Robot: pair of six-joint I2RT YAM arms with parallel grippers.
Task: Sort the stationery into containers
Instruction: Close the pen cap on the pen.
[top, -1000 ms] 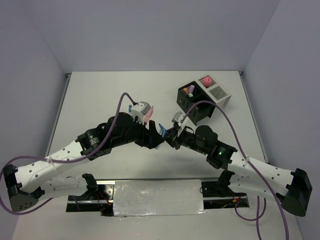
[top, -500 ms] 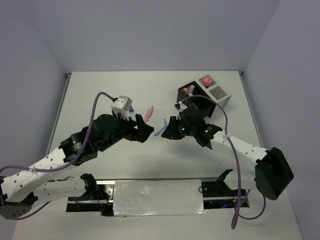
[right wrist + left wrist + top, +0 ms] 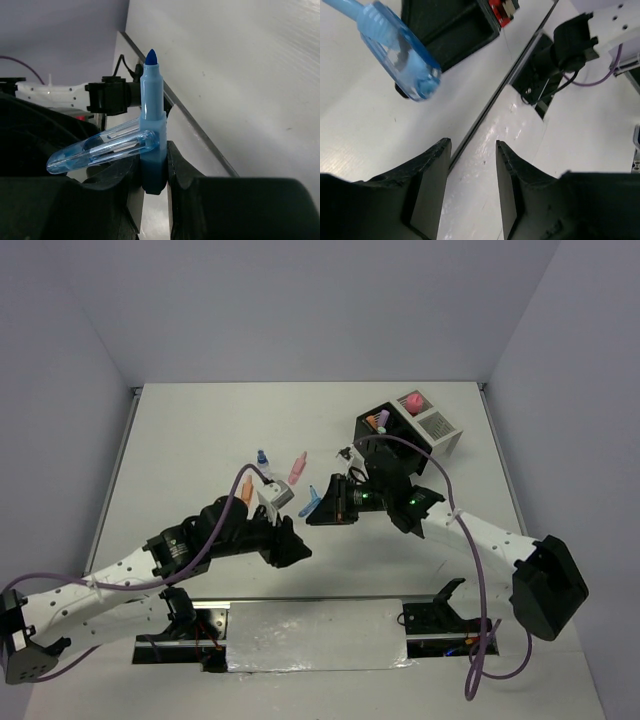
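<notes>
My right gripper hovers over the table's middle, shut on a blue highlighter. In the right wrist view the gripper pinches the highlighter's blue body, tip up, and its clear cap sticks out sideways. My left gripper sits lower left of it, apart from it. Its jaws are open with nothing between them, and the clear cap shows above. On the table lie a pink highlighter, an orange highlighter and a small blue-capped bottle. The black container and white container stand at back right.
A purple item pokes out of the black box and a pink item sits in the white one. The metal rail with the arm bases runs along the near edge. Purple cables loop over both arms.
My left arm has pulled back toward the near edge, uncovering the orange highlighter and the bottle. Its jaws have narrowed. The right gripper has shifted slightly left with the blue highlighter.
</notes>
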